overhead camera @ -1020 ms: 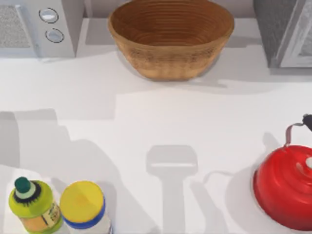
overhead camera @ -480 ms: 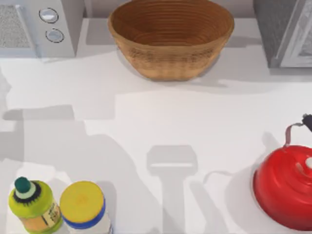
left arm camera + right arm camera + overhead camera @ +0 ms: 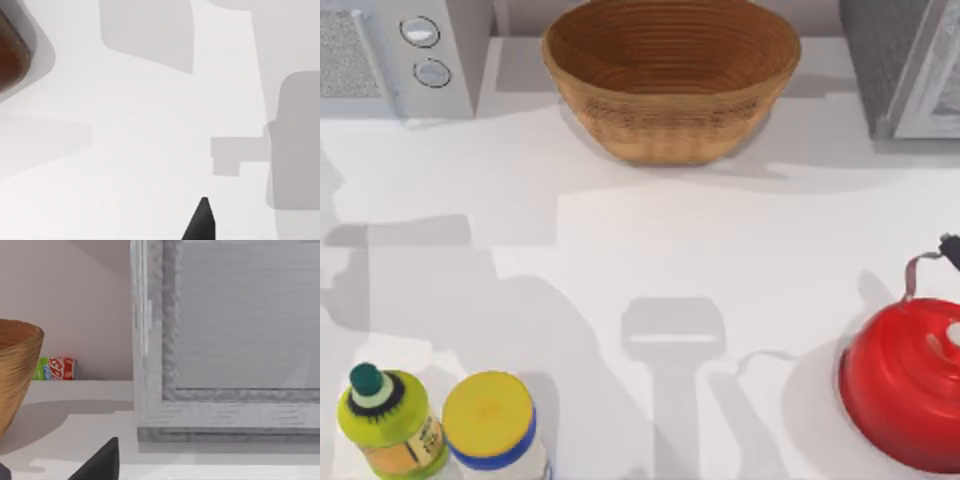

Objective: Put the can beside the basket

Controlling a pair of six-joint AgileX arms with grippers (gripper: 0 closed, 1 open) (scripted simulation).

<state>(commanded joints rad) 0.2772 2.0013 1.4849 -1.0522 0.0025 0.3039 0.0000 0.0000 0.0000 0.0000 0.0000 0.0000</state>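
The can, red and green, lies on its side on the white table against the back wall, past the basket's rim. The basket, a large round light-brown wicker bowl, stands at the back middle of the table; its wall shows in the right wrist view. A dark part of my right gripper pokes into that view, well short of the can and apart from the basket. In the left wrist view, a dark tip of my left gripper hangs over bare white table.
A microwave stands at the back left and a grey appliance at the back right, close to the can. A red kettle sits front right. A green bottle and a yellow-lidded jar stand front left.
The arm shadow on the table's left side has shifted and changed shape. The basket, kettle, bottle and jar have not moved.
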